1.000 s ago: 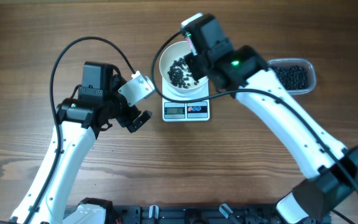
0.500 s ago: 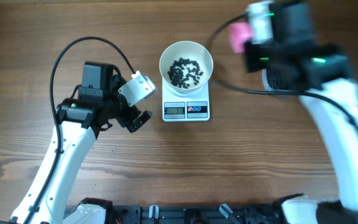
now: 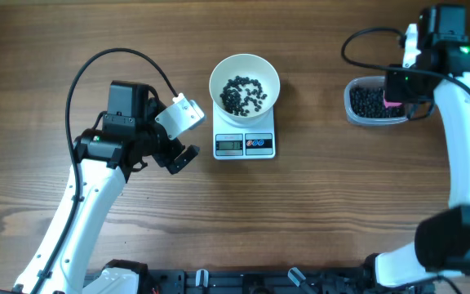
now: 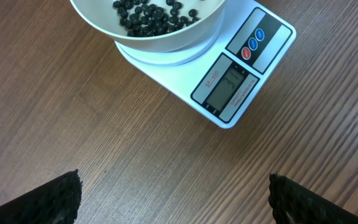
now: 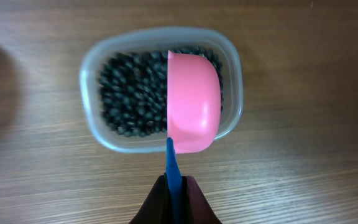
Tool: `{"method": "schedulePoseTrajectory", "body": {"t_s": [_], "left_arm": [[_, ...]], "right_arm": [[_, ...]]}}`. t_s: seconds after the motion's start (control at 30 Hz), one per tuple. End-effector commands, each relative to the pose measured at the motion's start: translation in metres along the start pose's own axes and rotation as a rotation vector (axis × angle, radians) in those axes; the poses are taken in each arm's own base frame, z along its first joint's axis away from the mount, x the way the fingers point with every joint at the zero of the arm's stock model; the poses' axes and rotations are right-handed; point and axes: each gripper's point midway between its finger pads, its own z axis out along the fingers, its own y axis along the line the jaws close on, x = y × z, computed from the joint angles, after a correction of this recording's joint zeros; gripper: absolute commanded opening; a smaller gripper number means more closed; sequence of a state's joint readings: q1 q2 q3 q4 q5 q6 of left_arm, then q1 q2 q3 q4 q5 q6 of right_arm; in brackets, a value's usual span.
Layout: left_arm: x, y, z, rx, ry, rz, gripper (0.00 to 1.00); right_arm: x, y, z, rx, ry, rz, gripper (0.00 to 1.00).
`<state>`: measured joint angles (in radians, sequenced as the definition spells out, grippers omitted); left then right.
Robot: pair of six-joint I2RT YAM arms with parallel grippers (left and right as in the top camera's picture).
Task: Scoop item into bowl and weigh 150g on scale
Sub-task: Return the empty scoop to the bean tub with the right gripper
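Observation:
The white bowl (image 3: 244,72) sits on the scale (image 3: 245,145) at the table's middle, with a layer of black beans (image 3: 243,94) in it. My left gripper (image 3: 178,153) stands open to the left of the scale, nothing between its fingers. In the left wrist view the bowl (image 4: 166,40), its beans (image 4: 145,12) and the scale (image 4: 244,71) lie ahead of the open left gripper (image 4: 173,199). My right gripper (image 5: 176,185) is shut on the blue handle (image 5: 173,162) of the pink scoop (image 5: 194,102), which hangs turned on edge over the clear tub (image 5: 92,68) of beans (image 5: 129,93).
The clear tub (image 3: 356,104) stands at the far right of the wooden table, well apart from the scale, with my right gripper (image 3: 395,91) and the pink scoop (image 3: 391,102) over its right end. A black cable (image 3: 88,73) loops above the left arm.
My right arm has swung from over the bowl across to the tub at the right, carrying the pink scoop. The left arm has not moved.

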<state>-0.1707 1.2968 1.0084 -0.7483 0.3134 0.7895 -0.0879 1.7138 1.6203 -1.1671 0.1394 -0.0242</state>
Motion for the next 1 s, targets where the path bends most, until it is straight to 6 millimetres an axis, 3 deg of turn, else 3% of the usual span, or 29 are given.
{"method": "schedulePoseTrajectory", "body": {"t_s": [0.0, 0.2, 0.3, 0.37, 0.57, 0.77, 0.97], "left_arm": [[0.002, -0.003, 0.002, 0.019, -0.004, 0.011, 1.00], [0.002, -0.003, 0.002, 0.019, -0.004, 0.011, 1.00], [0.002, -0.003, 0.002, 0.019, -0.004, 0.011, 1.00], [0.002, -0.003, 0.002, 0.019, -0.004, 0.011, 1.00], [0.002, -0.003, 0.002, 0.019, -0.004, 0.011, 1.00], [0.002, -0.003, 0.002, 0.019, -0.004, 0.011, 1.00], [0.002, -0.003, 0.002, 0.019, -0.004, 0.011, 1.00]], "right_arm": [[0.007, -0.006, 0.029, 0.061, 0.084, -0.023, 0.04], [0.016, 0.004, 0.065, 0.034, 0.184, -0.064, 0.04], [0.020, 0.032, 0.075, -0.116, 0.209, -0.118, 0.04], [0.022, 0.051, 0.077, -0.195, 0.218, -0.144, 0.04], [0.029, 0.077, 0.070, -0.355, 0.229, -0.199, 0.04], [0.029, 0.072, 0.066, -0.436, 0.228, -0.131, 0.04], [0.018, 0.057, 0.054, -0.657, 0.160, 0.003, 0.04]]}}
